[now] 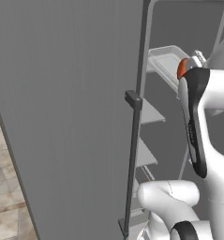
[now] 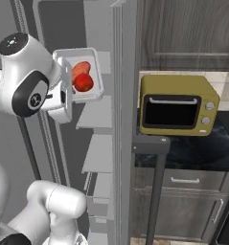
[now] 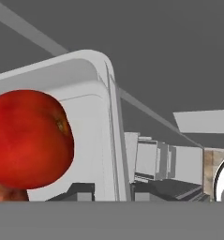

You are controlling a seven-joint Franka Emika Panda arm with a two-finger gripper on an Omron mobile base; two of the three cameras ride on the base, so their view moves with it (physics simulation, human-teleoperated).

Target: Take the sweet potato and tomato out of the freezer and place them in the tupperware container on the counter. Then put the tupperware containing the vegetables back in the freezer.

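Gripper [image 3: 108, 194] clamped on tupperware container [image 2: 97, 72] rim inside freezer [image 2: 104, 119]; tilt could roll tomato [image 2: 84, 83] & sweet potato [image 2: 79, 69] out.

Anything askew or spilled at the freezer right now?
Nothing stands out. The tupperware container is gripped at its rim, raised inside the open freezer, with the tomato and sweet potato lying inside it. Nothing spilled or damaged.
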